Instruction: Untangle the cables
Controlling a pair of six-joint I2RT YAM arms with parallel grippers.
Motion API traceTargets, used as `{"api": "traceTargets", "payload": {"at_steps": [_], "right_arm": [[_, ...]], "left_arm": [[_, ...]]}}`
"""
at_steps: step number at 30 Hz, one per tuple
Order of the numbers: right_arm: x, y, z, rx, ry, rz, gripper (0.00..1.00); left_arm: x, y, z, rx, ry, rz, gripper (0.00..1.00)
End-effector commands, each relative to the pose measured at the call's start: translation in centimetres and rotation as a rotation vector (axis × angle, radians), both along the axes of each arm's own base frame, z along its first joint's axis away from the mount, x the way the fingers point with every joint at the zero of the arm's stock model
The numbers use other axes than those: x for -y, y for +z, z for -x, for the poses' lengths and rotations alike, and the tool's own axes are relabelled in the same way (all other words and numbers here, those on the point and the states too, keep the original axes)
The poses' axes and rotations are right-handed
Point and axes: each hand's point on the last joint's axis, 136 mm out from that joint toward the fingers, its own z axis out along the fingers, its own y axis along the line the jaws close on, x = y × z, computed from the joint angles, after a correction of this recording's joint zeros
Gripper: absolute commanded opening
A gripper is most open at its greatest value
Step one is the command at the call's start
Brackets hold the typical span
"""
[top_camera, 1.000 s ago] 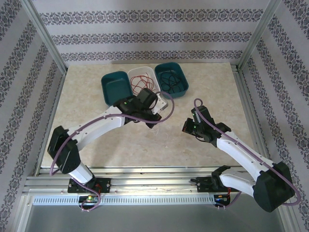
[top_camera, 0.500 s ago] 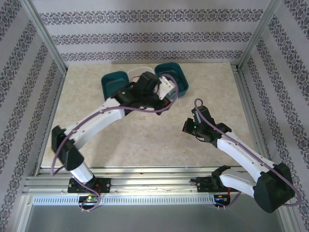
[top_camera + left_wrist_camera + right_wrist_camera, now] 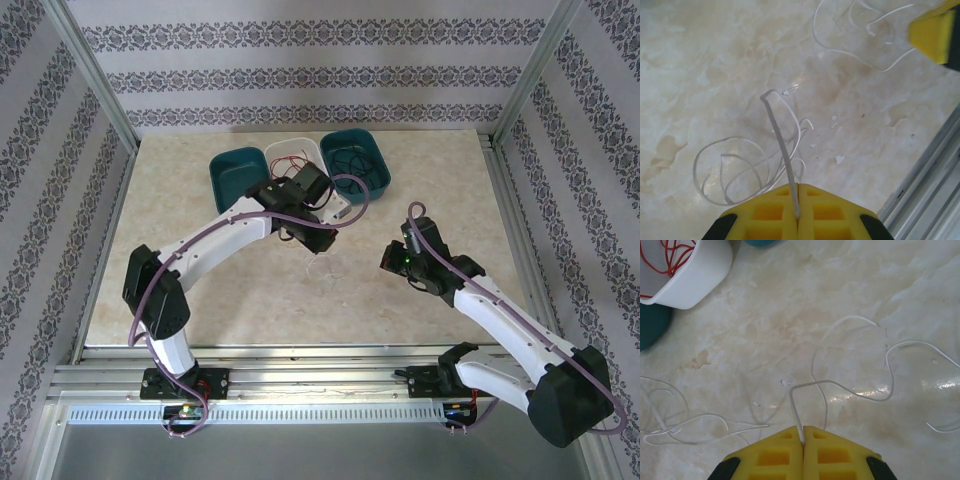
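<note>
My left gripper hangs over the middle of the table. Its yellow jaws are shut on a thin white cable that rises from the pads and bends over. Loose loops of white cable lie on the marble below. My right gripper is to its right. It is also shut on a white cable, which bends sharply and snakes away rightward across the table. Red cables lie in the white bin. Black cables lie in the right teal bin.
Three bins stand in a row at the back: a teal bin, the white bin and another teal bin. The aluminium frame rail runs along the table edge. Striped walls enclose the table on three sides.
The left arm swung back over the bins, then came forward and down again to the table's middle. The right arm rose slightly. Both grippers stayed shut.
</note>
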Motion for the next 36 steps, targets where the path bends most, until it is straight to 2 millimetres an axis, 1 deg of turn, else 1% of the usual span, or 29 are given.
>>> {"api": "traceTargets", "payload": {"at_steps": [1,3,4,9,14,16,17,18,20,21,23,25,26,28,32,34,36], "right_arm": [[-0.6,1.9,-1.0,0.053,0.014,-0.017,0.0],[-0.9,2.2,-1.0,0.061,0.029,-0.026,0.0],[-1.2,2.6,-1.1,0.07,0.038,-0.033,0.0],[-1.7,5.8,-2.4,0.153,0.076,-0.019,0.0],[-3.7,10.9,-4.9,0.264,0.156,-0.017,0.0],[-4.7,13.1,-6.1,0.309,0.187,-0.012,0.0],[-5.4,14.3,-6.7,0.331,0.207,-0.015,0.0],[-6.1,15.1,-7.1,0.347,0.229,-0.021,0.0],[-8.3,17.3,-8.2,0.388,0.289,-0.032,0.0],[-9.4,17.9,-8.7,0.399,0.317,-0.035,0.0],[-12.4,19.4,-9.6,0.426,0.397,-0.054,0.0],[-15.2,20.3,-10.5,0.435,0.463,-0.079,0.0],[-16.6,21.2,-10.9,0.447,0.495,-0.101,0.0],[-19.7,21.9,-11.7,0.454,0.562,-0.141,0.0],[-25.7,22.4,-12.9,0.464,0.678,-0.196,0.0],[-28.0,22.1,-13.6,0.463,0.718,-0.226,0.0],[-29.8,21.6,-14.4,0.454,0.739,-0.257,0.0]], "left_arm": [[-1.0,3.2,-0.2,0.102,0.014,0.004,0.0],[-1.1,3.7,-0.5,0.124,0.031,0.024,0.0],[-1.2,3.5,-0.6,0.12,0.038,0.026,0.0],[-1.2,1.2,-0.7,0.058,0.082,0.08,0.0],[-2.0,-0.2,-0.4,0.077,0.188,0.17,0.0],[-3.1,-0.5,-0.5,0.089,0.258,0.202,0.0],[-4.0,-0.9,-0.5,0.084,0.307,0.216,0.0],[-4.9,-1.2,-0.6,0.082,0.351,0.229,0.0],[-6.8,-1.9,-0.7,0.069,0.444,0.272,0.0],[-7.7,-2.2,-0.7,0.063,0.481,0.29,0.0],[-9.6,-2.8,-0.7,0.053,0.556,0.317,0.0],[-11.1,-3.3,-0.6,0.044,0.611,0.341,0.0],[-11.7,-3.4,-0.6,0.042,0.636,0.355,0.0],[-12.6,-3.8,-0.5,0.035,0.671,0.38,0.0],[-13.5,-4.7,0.0,0.018,0.703,0.389,0.0],[-13.8,-4.9,0.2,0.017,0.711,0.389,0.0],[-14.0,-5.1,0.4,0.018,0.714,0.387,0.0]]}}
